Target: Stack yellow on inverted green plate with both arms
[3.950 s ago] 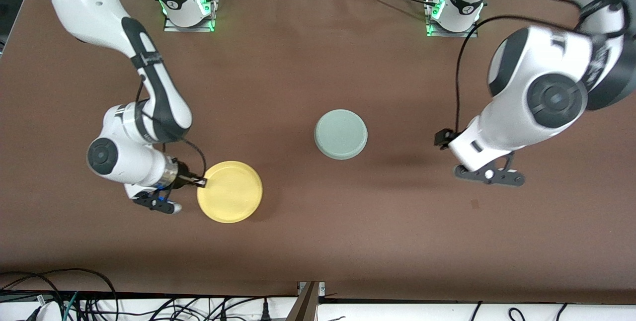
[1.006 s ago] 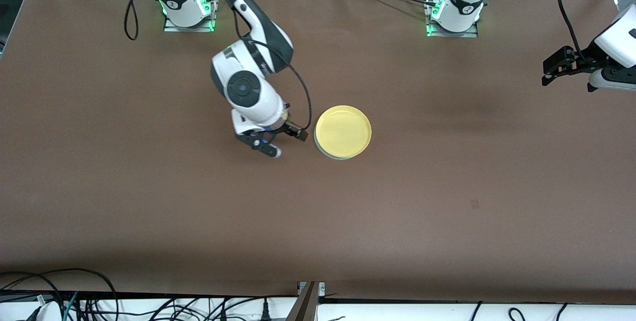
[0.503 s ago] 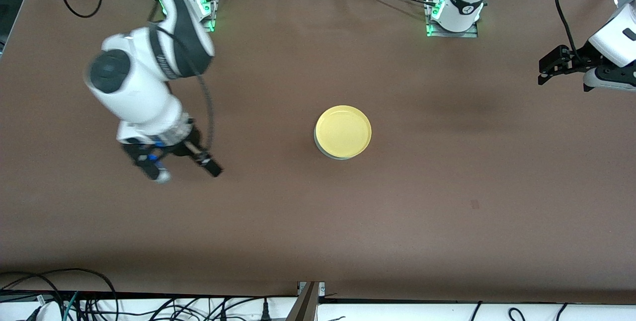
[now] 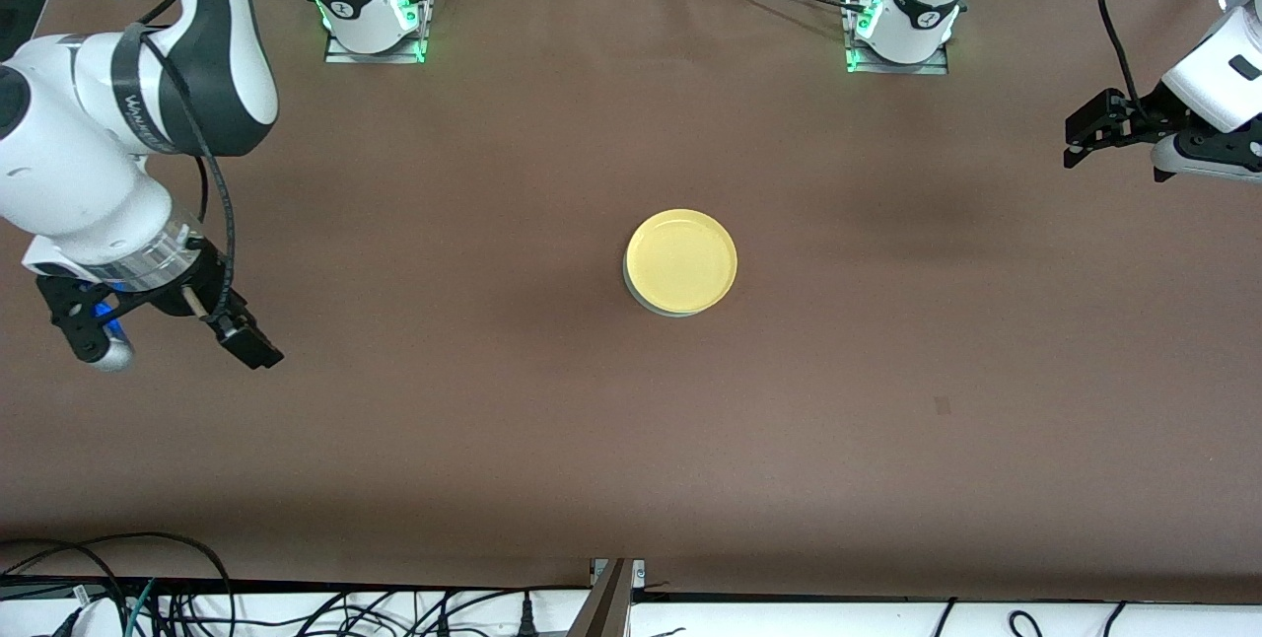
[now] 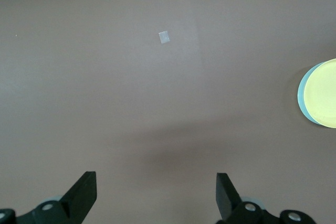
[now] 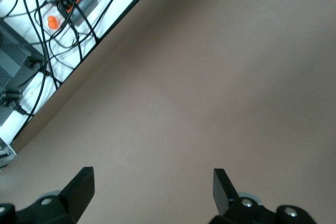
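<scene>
The yellow plate point(image 4: 681, 260) is seen right side up near the middle of the table point(image 4: 631, 440), stacked on the green plate point(image 4: 653, 306), of which only a thin pale rim is shown along the edge nearer the front camera. In the left wrist view the yellow plate point(image 5: 322, 99) is cut off at the picture's edge, with a crescent of the green plate point(image 5: 301, 95) beside it. A small pale square mark point(image 5: 164, 36) is seen on the table there.

The right gripper point(image 4: 168, 329) is held above the table at the right arm's end, well apart from the stack, its jaws spread wide and empty. The left gripper point(image 4: 1083, 134) is held above the left arm's end, jaws likewise spread with nothing between them.
</scene>
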